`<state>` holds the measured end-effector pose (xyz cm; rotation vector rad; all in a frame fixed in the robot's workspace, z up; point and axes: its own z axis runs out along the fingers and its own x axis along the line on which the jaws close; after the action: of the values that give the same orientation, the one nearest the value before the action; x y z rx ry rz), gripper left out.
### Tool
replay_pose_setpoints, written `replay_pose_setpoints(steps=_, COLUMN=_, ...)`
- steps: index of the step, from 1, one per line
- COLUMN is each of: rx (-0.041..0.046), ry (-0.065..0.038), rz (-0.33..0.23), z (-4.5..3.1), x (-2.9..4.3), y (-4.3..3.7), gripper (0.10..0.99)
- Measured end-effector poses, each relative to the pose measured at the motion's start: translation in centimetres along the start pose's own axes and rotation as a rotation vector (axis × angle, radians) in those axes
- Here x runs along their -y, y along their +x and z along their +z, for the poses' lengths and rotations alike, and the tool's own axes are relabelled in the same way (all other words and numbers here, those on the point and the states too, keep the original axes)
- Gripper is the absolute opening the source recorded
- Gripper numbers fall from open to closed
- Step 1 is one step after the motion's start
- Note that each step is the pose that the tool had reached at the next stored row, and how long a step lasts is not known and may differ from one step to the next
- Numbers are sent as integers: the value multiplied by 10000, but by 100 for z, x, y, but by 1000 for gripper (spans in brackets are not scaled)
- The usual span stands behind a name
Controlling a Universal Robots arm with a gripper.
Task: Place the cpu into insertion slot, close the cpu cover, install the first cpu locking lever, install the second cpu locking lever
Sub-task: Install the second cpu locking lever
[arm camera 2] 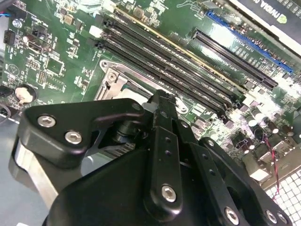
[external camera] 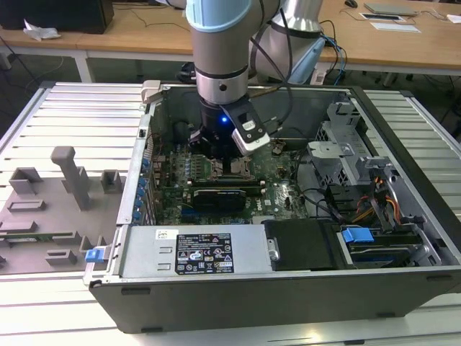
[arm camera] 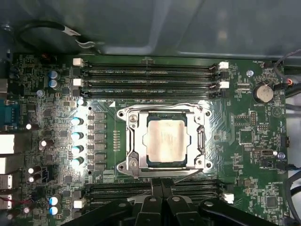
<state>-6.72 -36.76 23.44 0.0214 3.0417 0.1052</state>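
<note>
Going from the exterior view's left, past the grey fixture tray (external camera: pixel 50 209) into the open computer case (external camera: pixel 403 281), the cpu (arm camera: pixel 166 141) is already sitting in its socket with the cpu cover (arm camera: pixel 165 114) lying closed around it, while the gripper (arm camera: pixel 162 184) is hanging just beside the socket, fingers pressed together and holding nothing, the levers looking to me not yet fully dealt with.

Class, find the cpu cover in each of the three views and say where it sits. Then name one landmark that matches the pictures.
Exterior view: the cpu cover lies on the green board, directly below the gripper.
First wrist view: it frames the cpu.
Second wrist view: one corner shows just beyond the fingers.
Landmark: the long black memory slots alongside it.
</note>
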Motion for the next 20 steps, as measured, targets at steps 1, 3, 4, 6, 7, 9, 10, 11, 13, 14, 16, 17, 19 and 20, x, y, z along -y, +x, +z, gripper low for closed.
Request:
replay_pose_setpoints(steps=1, rx=0, ry=-64, rz=6, z=4, x=18, y=5, gripper=106)
replay_pose_setpoints(steps=3, rx=-2, ry=-213, rz=20, z=12, x=64, y=19, gripper=106)
replay_pose_setpoints(steps=4, rx=-3, ry=-286, rz=28, z=17, x=92, y=28, gripper=106)
replay_pose_setpoints(steps=6, rx=-4, ry=-428, rz=42, z=27, x=136, y=41, gripper=106)
replay_pose_setpoints(steps=7, rx=-5, ry=-509, rz=50, z=29, x=151, y=49, gripper=106)
replay_pose_setpoints(steps=9, rx=-6, ry=-634, rz=63, z=46, x=160, y=86, gripper=106)
replay_pose_setpoints(steps=10, rx=-7, ry=-689, rz=68, z=54, x=164, y=101, gripper=106)
replay_pose_setpoints(steps=11, rx=-8, ry=-728, rz=72, z=60, x=166, y=111, gripper=106)
replay_pose_setpoints(steps=13, rx=-7, ry=-816, rz=80, z=86, x=172, y=148, gripper=106)
replay_pose_setpoints(steps=14, rx=-10, ry=-873, rz=86, z=97, x=178, y=165, gripper=106)
replay_pose_setpoints(steps=16, rx=-11, ry=-1007, rz=99, z=111, x=193, y=182, gripper=106)
replay_pose_setpoints(steps=17, rx=-11, ry=-1079, rz=106, z=118, x=204, y=188, gripper=106)
replay_pose_setpoints(steps=19, rx=-12, ry=-1245, rz=123, z=128, x=223, y=199, gripper=106)
replay_pose_setpoints(steps=20, rx=-14, ry=-1319, rz=130, z=135, x=237, y=206, gripper=106)
